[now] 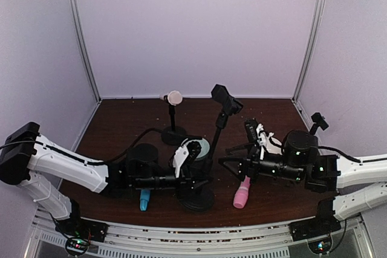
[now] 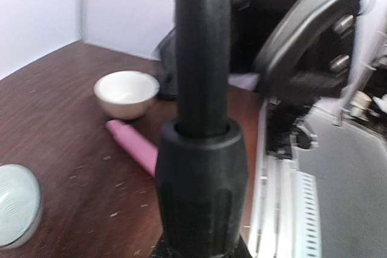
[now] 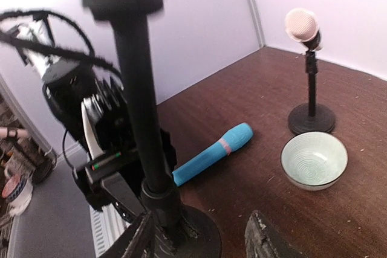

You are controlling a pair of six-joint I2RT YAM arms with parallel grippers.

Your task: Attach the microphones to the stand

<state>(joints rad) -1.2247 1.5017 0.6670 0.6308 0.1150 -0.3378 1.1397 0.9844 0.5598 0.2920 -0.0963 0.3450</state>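
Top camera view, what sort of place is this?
Likely a robot test booth in a lab: plain white walls closing in a brown table, with a left arm and right arm bolted at its near edge.

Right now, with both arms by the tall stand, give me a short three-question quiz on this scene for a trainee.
1. True or false: the cream mic sits on the small stand.
2. Which mic lies flat on the table, left of the tall stand? A pink mic, B blue mic, C cream mic.
3. Fill in: the tall stand's clip holds ___ mic.
Key: 1 true; 2 B; 3 no.
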